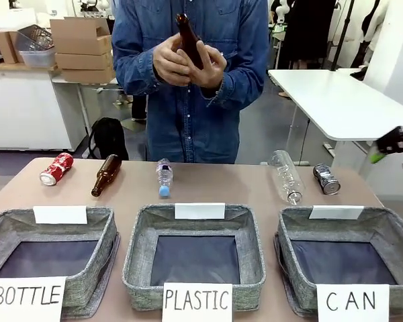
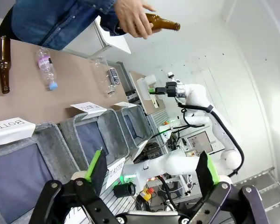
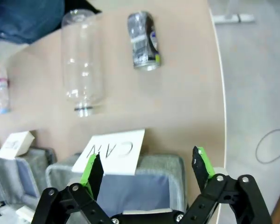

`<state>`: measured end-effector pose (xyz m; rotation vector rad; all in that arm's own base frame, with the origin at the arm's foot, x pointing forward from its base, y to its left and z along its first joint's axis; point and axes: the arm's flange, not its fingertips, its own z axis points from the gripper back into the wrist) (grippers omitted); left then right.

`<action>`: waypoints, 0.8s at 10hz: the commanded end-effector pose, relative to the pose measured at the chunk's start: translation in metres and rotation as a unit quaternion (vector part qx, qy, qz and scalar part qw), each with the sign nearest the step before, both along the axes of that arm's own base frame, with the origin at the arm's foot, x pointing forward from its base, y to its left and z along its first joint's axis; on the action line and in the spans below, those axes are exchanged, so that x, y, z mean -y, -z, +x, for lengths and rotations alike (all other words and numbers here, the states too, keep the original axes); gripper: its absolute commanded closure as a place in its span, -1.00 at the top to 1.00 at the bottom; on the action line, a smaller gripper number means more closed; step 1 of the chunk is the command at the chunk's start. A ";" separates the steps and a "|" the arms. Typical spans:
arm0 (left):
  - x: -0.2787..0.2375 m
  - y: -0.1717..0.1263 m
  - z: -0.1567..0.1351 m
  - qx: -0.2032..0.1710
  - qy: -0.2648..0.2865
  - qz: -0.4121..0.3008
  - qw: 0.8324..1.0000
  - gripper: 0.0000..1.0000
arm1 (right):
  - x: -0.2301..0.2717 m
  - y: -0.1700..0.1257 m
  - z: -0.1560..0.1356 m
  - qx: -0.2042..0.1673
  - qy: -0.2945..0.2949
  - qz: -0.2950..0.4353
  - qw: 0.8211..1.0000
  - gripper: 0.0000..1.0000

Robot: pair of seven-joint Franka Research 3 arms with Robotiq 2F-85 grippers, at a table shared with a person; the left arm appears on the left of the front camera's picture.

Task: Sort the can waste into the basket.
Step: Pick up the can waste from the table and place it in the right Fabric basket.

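Black can (image 1: pixel 326 179) flat, lengthwise toward basket (image 1: pixel 384 220)

The right gripper (image 3: pixel 144 161) hangs with its jaws spread wide over the grey basket (image 3: pixel 165 164), whose white "CAN" sign (image 3: pixel 111 151) stands on the rim. Beyond it on the tan table (image 3: pixel 182 105), the black can (image 3: pixel 143 41) lies on its side. A clear plastic bottle (image 3: pixel 81 60) lies near it, apart.

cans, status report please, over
Left gripper and right gripper open, empty. Red can far left, black can far right, both lying on table; CAN basket empty. Large clear bottle lies beside black can.
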<state>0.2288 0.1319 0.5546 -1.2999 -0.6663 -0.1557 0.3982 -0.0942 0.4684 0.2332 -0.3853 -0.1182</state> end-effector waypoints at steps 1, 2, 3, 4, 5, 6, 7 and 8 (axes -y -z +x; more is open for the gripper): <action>0.000 -0.004 0.001 0.014 0.002 -0.006 1.000 1.00 | -0.009 0.037 0.071 0.020 -0.050 -0.044 0.998 1.00; 0.000 -0.004 0.001 0.014 0.002 -0.006 1.000 1.00 | -0.009 0.056 0.096 0.008 -0.048 -0.062 0.997 1.00; 0.000 -0.004 0.001 0.014 0.002 -0.006 1.000 1.00 | -0.008 0.073 0.115 0.011 -0.048 -0.075 0.996 1.00; 0.000 -0.004 0.001 0.014 0.002 -0.006 1.000 1.00 | -0.009 0.091 0.133 0.007 -0.043 -0.106 0.993 1.00; 0.000 -0.004 0.001 0.014 0.002 -0.006 1.000 1.00 | -0.010 0.104 0.146 0.013 -0.046 -0.132 0.990 1.00; 0.000 -0.004 0.001 0.014 0.002 -0.006 1.000 1.00 | -0.012 0.112 0.157 0.032 -0.065 -0.143 0.987 1.00; 0.000 -0.004 0.001 0.014 0.002 -0.006 1.000 1.00 | -0.013 0.118 0.168 0.027 -0.079 -0.133 0.988 1.00; 0.000 -0.004 0.001 0.014 0.002 -0.006 1.000 1.00 | -0.014 0.121 0.177 0.018 -0.084 -0.117 0.989 1.00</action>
